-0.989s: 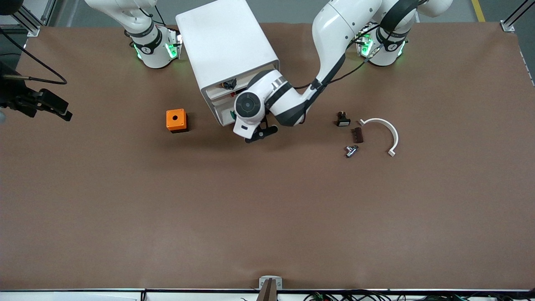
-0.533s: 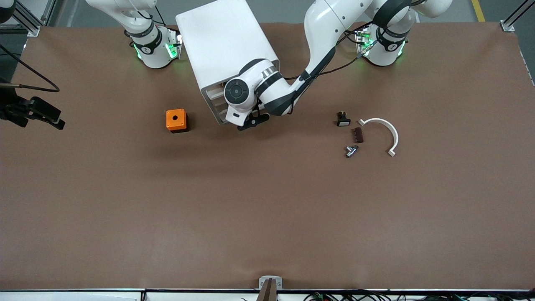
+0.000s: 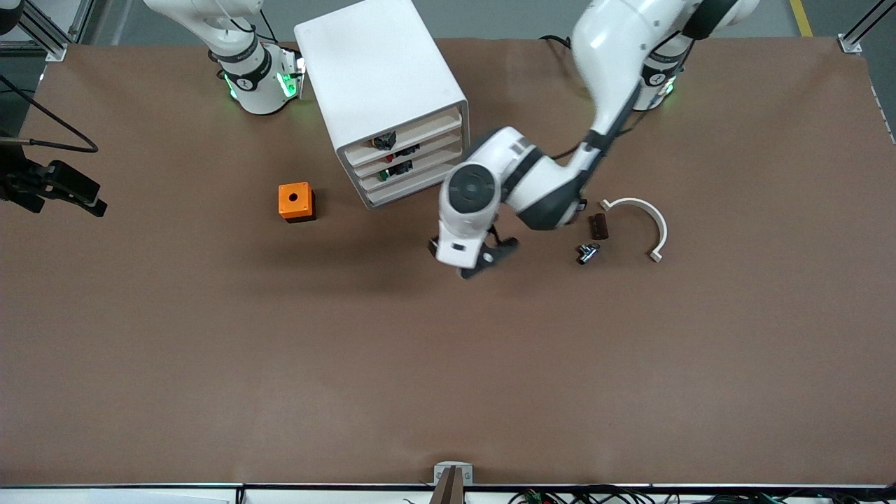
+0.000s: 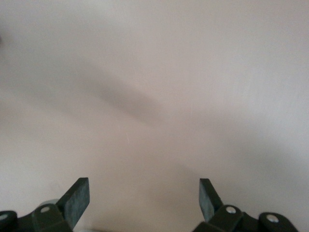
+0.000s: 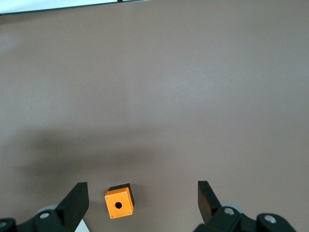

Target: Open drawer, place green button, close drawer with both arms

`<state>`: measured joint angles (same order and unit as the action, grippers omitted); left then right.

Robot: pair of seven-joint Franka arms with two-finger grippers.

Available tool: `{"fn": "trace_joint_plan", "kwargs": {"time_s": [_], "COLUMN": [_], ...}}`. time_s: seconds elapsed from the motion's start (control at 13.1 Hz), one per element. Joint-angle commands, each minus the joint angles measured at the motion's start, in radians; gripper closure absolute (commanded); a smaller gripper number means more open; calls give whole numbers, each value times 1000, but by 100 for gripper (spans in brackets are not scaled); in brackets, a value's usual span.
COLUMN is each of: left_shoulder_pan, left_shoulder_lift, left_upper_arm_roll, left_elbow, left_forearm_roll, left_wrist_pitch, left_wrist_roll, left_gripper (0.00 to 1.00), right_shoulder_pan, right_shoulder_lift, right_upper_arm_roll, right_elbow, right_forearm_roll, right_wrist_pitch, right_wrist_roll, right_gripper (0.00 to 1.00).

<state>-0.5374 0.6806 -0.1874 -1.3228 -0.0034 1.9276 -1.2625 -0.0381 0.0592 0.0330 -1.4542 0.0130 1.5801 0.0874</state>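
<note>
hanging the left gripper point(image 3: 483, 260) over bare brown table point(image 3: 448, 364), just off the front of the white cabinet point(image 3: 378, 77) and toward the left arm's end of it, touching nothing; showing both black fingers point(image 4: 77, 195) spread wide in the left wrist view, with only blank tabletop between them. holding the right gripper point(image 5: 142, 193) high over the right arm's end of the table, claw likewise splayed apart and empty, looking down on the orange box point(image 5: 119, 203). sitting flush in the third tier of the cabinet, the drawer point(image 3: 413, 170), with its front lip in line with the trays above and below. showing a small green speck at that tier's front, probably the button point(image 3: 383, 176) lying inside, though too tiny to be sure. resting the orange box on the table beside the cabinet, toward the right arm's end and apart from it. lying together near the left arm's end: a curved white piece point(image 3: 656, 214), a small dark brown block point(image 3: 598, 226) just beside it, and a silver metal part point(image 3: 588, 253) a little nearer the front camera, all clear of the left gripper.
</note>
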Motion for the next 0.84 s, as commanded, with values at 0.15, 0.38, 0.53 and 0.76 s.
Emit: {"fn": "trace_joint_plan", "kwargs": {"time_s": [0.15,0.38,0.53,0.76], "left_shoulder_pan": [226,370,456,529], "left_shoulder_lift": [-165,-266,-320,-395], "left_upper_arm_roll": [-9,-9,-7,-7], "left_elbow": [-35,-35,-33,-33], "left_forearm_roll": [28,29,52,100], "left_wrist_pitch": [-165,-272,-338,-392], "left_wrist_roll": [237,434,553,734], "left_gripper": [0,0,0,0], "right_shoulder_pan": [-20,-26,-20,-20], "right_shoulder_lift": [8,7,7,7], "right_upper_arm_roll": [22,21,21,22], "right_elbow": [24,25,26,28], "right_forearm_roll": [-21,-21,-21,-22], "right_wrist_pitch": [-20,-20,-22,-22], "right_wrist_roll": [3,-8,-9,-2], "right_gripper": [0,0,0,0]}}
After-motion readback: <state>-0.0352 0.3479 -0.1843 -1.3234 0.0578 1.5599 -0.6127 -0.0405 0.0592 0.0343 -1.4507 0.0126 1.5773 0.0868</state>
